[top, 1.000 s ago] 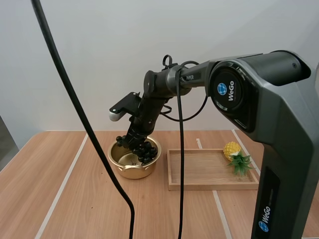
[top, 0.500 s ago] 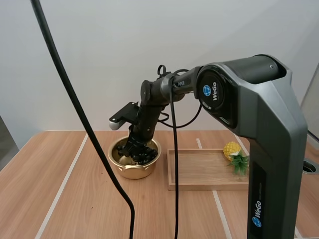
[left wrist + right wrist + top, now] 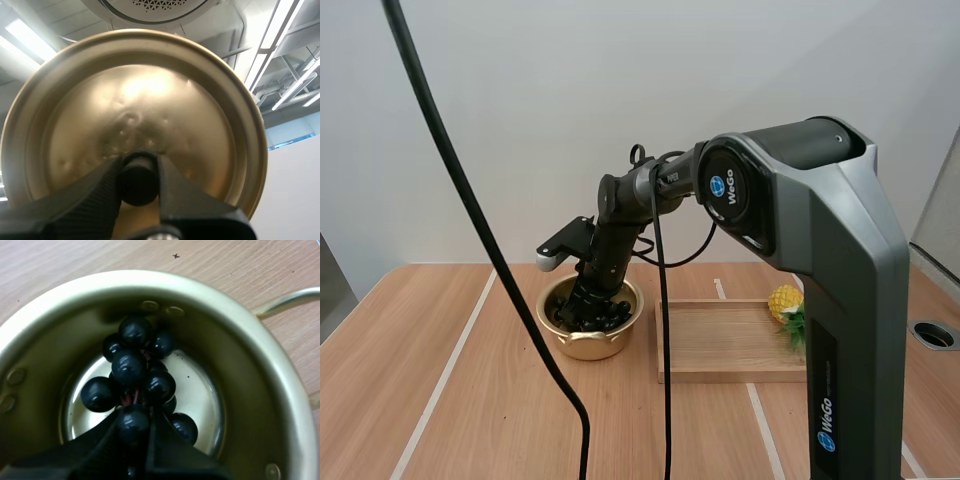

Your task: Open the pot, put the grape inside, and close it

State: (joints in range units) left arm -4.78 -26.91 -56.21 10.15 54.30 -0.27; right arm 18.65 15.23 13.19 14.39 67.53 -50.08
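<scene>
The pot [image 3: 582, 345] is sitting open on the table [image 3: 470, 400], so step 1 of 3 is looking done: my left gripper [image 3: 139, 180] is holding the lid [image 3: 135, 100] up and away from the table, its 2 fingers pinching the dark knob [image 3: 139, 162] at the lid's centre. Step 2 is nearly finishing. My right gripper [image 3: 134, 429] is reaching down into the pot [image 3: 50, 340] with the bunch of grapes [image 3: 135, 370] clamped between its fingertips by 1 berry at the upper end of the bunch, and the rest of the cluster is hanging inside the walls, low over the shiny floor; whether the bottom berries are touching it I cannot tell. In the high view the right gripper [image 3: 586, 303] is dipping past the rim, with the grapes [image 3: 610, 320] showing as a dark clump within the bowl. What is remaining, as I am judging it, is releasing the bunch, lifting clear, and then bringing the lid back over the rim. The grapes are looking glossy and near-black, round, bunched loosely on reddish stems, with perhaps 9 berries showing.
</scene>
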